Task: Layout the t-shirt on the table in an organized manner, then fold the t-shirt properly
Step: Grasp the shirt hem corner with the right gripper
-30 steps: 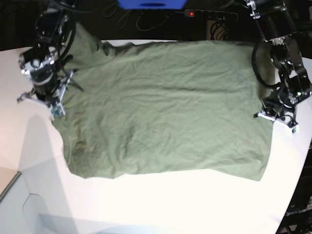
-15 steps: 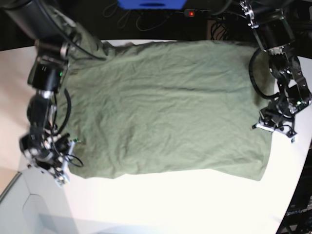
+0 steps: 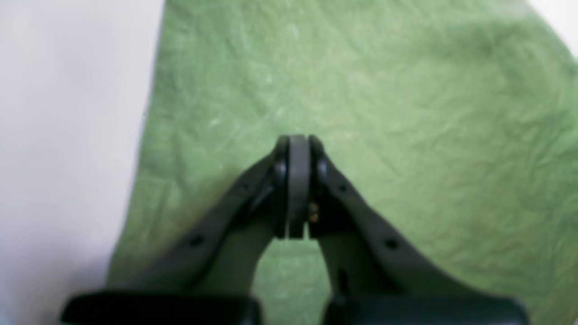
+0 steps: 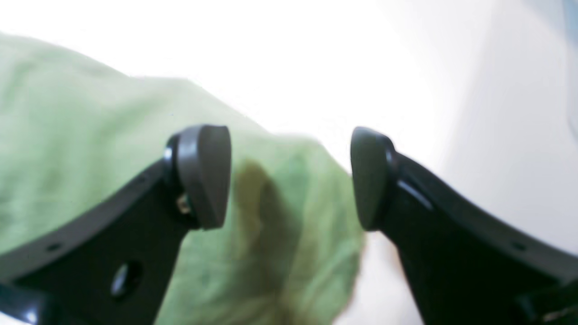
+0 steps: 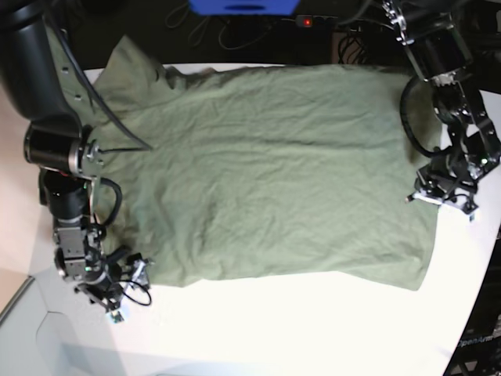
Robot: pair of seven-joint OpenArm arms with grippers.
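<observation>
T-shirt: plain olive green, no print or pattern, wrinkled; reads brighter green in both wrist views. Table: plain white, glare-bleached towards 6 o'clock. Left gripper: black with grey pads. Right gripper: black, grey pads. Blue object at 12 o'clock; small red light beside it.

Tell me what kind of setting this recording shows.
Probably a robotics lab bench: a bare white table holding only a t-shirt, with cables and a lit power strip behind it.

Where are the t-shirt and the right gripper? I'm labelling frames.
t-shirt (image 5: 274, 172), base view, middle of the spread fabric.
right gripper (image 4: 291, 176), right wrist view, gap between the open fingertips.
</observation>
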